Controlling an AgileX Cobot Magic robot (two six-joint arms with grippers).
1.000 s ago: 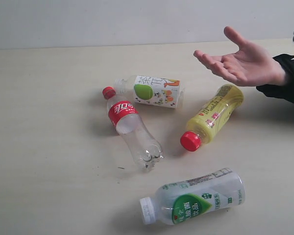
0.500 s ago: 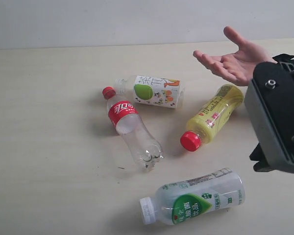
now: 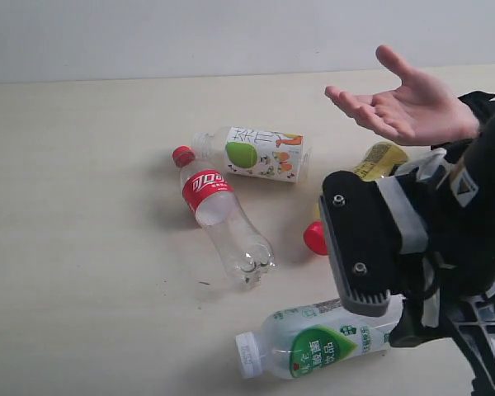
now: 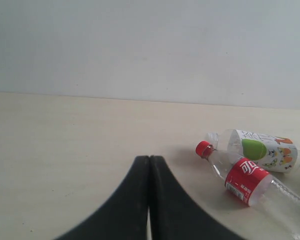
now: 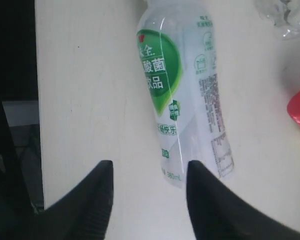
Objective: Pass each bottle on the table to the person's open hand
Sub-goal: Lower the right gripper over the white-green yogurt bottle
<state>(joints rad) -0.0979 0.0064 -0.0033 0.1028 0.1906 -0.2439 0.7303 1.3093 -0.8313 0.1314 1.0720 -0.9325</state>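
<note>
behind right arm (image 3: 371,239), yellow bottle (image 3: 379,158) mostly hidden; right gripper (image 5: 150,170) spread, left gripper (image 4: 149,160) closed.

So the right arm (image 3: 454,239) is all chunky black, with a flat dark plate (image 3: 359,247) carrying two shiny screws (image 3: 338,200) and a pale grey band (image 3: 400,214). Its fingers (image 5: 97,200) are matte black, tapered, finely ribbed.

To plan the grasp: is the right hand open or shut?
Open: the right hand has its fingers apart, with bare table visible between them.
</note>
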